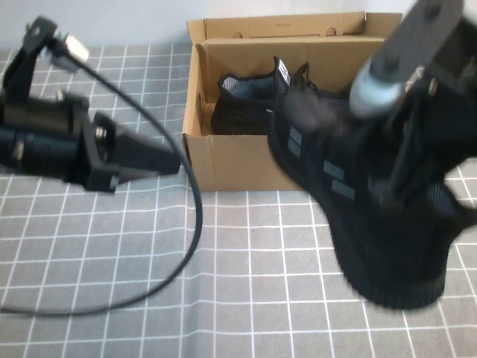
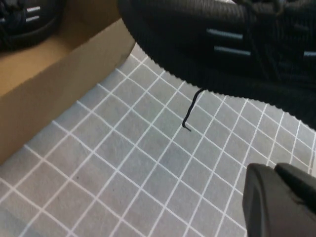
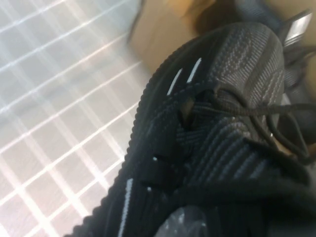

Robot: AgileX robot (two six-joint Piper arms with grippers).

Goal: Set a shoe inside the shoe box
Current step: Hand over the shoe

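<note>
The right gripper (image 1: 406,160) is clenched on the black knit sneaker (image 1: 373,216), holding it in the air at about four o'clock in the high view, over the grey gridded table cover (image 1: 246,283) and just in front of the shoe box (image 1: 238,164). The sneaker hangs tilted, its toe pointing up toward the front wall of the box and overlapping that wall's right half, its heel lower and nearer the robot at about five o'clock. Short pale dash marks show on its side, and in the left wrist view a loose black lace end (image 2: 190,113) dangles below the ribbed sole edge, clear of the cover. The right wrist view is filled by the sneaker's upper and its black laces (image 3: 237,108), with a corner of brown cardboard beyond the toe.

The shoe box is brown corrugated cardboard and sits at twelve o'clock, open, its lid flap (image 1: 298,26) standing up along the far side. A second black sneaker (image 1: 250,101) already lies inside, in the left part of the box, with its collar toward the left end and its white tongue tag toward the middle.

The left gripper (image 1: 168,160) is at nine o'clock, fingers pressed together on nothing, its tip just beside the box's left front corner, though whether it touches cannot be told. A black cable (image 1: 190,194) loops from the left arm down across the cover toward seven o'clock.
</note>
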